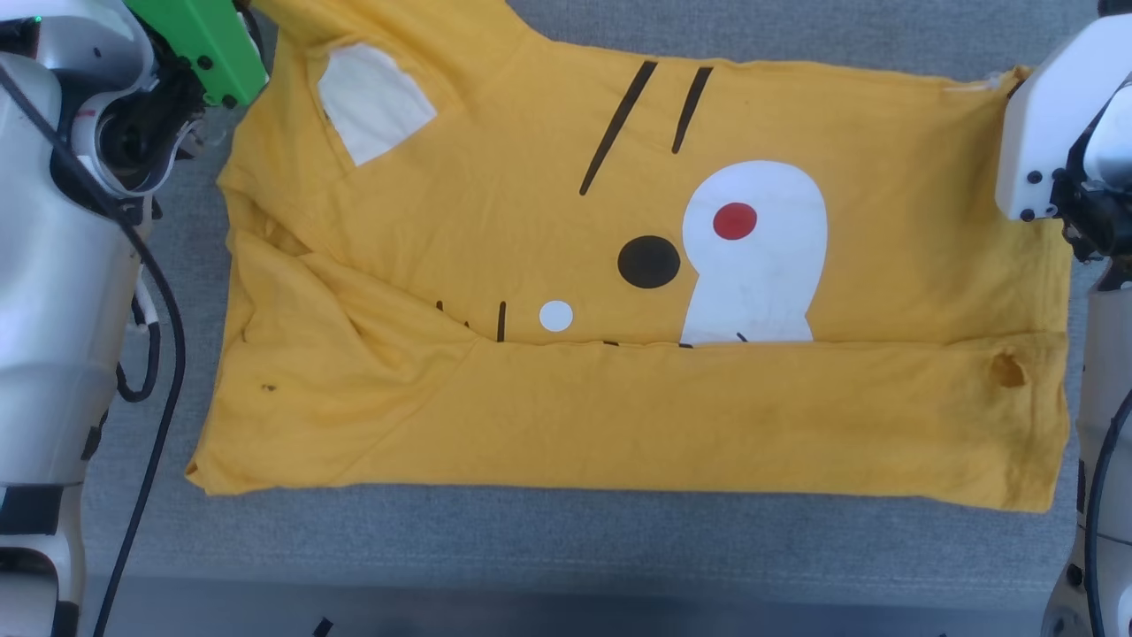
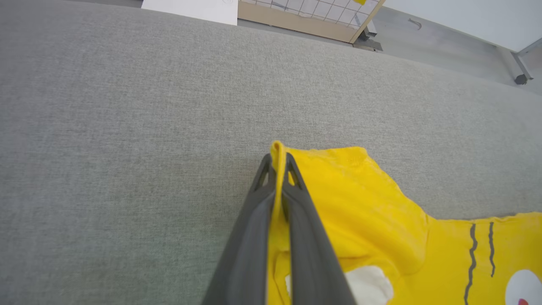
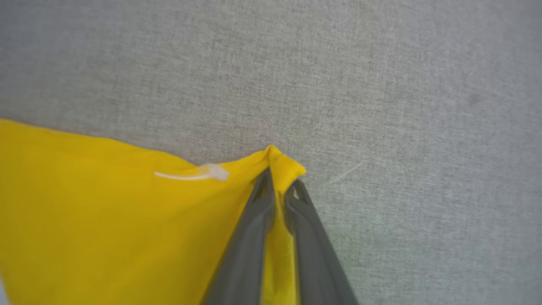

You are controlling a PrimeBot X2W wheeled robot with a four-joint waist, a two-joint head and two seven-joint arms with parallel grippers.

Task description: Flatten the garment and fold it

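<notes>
One garment (image 1: 575,416) is pinched at two corners: left tool (image 2: 278,161), right tool (image 3: 281,180).

This is looking like a robotics lab or test room, with a grey cloth-covered table (image 1: 566,531) serving as the workbench and the garment (image 1: 531,416) lying on it. Past the table's far edge, a wood-framed grid panel (image 2: 305,23), a white board (image 2: 190,10) and a castered metal leg (image 2: 521,79) are standing on a bare grey floor (image 2: 444,46) by a plain white wall (image 2: 465,17).
</notes>
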